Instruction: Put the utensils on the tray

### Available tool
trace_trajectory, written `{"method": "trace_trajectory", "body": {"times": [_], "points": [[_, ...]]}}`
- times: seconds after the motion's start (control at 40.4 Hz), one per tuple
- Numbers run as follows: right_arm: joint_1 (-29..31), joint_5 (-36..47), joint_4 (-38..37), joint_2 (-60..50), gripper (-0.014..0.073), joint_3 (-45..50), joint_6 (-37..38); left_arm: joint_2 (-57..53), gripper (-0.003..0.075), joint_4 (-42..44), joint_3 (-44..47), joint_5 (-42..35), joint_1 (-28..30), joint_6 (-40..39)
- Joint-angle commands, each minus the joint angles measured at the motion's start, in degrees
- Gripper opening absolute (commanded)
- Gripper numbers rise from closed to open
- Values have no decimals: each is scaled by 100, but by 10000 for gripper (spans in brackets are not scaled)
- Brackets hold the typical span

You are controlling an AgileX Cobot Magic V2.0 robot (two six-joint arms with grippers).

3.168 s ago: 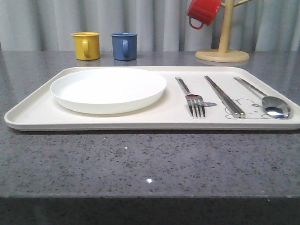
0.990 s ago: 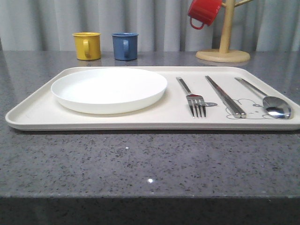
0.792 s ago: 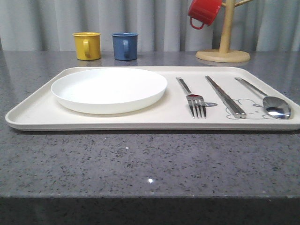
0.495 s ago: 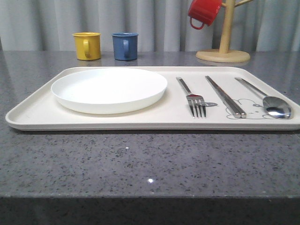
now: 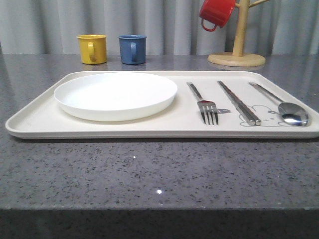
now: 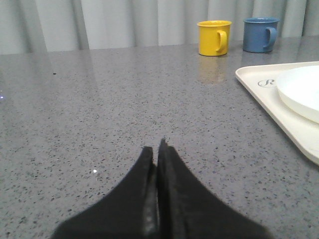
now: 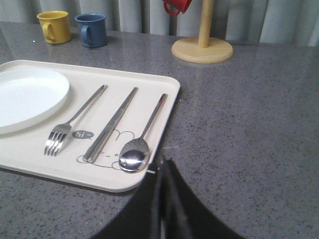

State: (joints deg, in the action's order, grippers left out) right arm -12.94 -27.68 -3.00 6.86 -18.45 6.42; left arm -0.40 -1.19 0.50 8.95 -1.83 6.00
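Tray: you are seeing it lying flat on the grey table, long side toward you in the front view.
Plate: sitting on the tray's left half.
Fork: lying on the tray just right of the plate, tines pointing toward you.
Chopsticks: lying side by side, touching, between fork and spoon, apart from both.
Spoon: lying rightmost on the tray, bowl toward you.
Left gripper: you are looking at fingers pressed together, gripping nothing, over bare table left of the tray.
Right gripper: fingers closed together, holding nothing, hovering just beside the tray's near right corner, near the spoon bowl.
Mugs: yellow mug and blue mug standing behind the tray; red mug hanging on the wooden stand.
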Motion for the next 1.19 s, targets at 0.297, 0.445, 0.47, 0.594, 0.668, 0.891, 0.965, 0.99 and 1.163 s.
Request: {"method": "trace_trajectory", "body": {"times": [0.297, 0.445, 0.47, 0.594, 0.668, 0.891, 0.965, 0.99, 1.163], "points": [[1477, 1611, 547, -859, -69, 1967, -320, -120, -18, -54, -11, -522, 17, -34], [1508, 1420, 579, -845, -69, 1996, -505, -120, -18, -54, -11, -532, 17, -34], [1508, 1425, 579, -845, -69, 1996, -505, -120, -18, -54, -11, -532, 17, -34], [1508, 1419, 584, -840, -69, 1996, -505, -120, -18, -54, -11, -532, 17, -34], [1508, 1419, 584, -840, -69, 1996, -505, -120, -18, -54, -11, -532, 17, -34], [1508, 1419, 584, -840, -69, 1996, -505, -120, -18, -54, -11, -532, 17, -34], [1508, 1419, 584, -840, -69, 1996, -505, -120, -18, -54, -11, -532, 17, -34], [1508, 1419, 584, -840, -69, 1996, -505, -120, -18, -54, -11, -532, 17, -34], [1508, 1419, 584, -840, -69, 1996, -505, -120, -18, -54, -11, -532, 17, -34]]}}
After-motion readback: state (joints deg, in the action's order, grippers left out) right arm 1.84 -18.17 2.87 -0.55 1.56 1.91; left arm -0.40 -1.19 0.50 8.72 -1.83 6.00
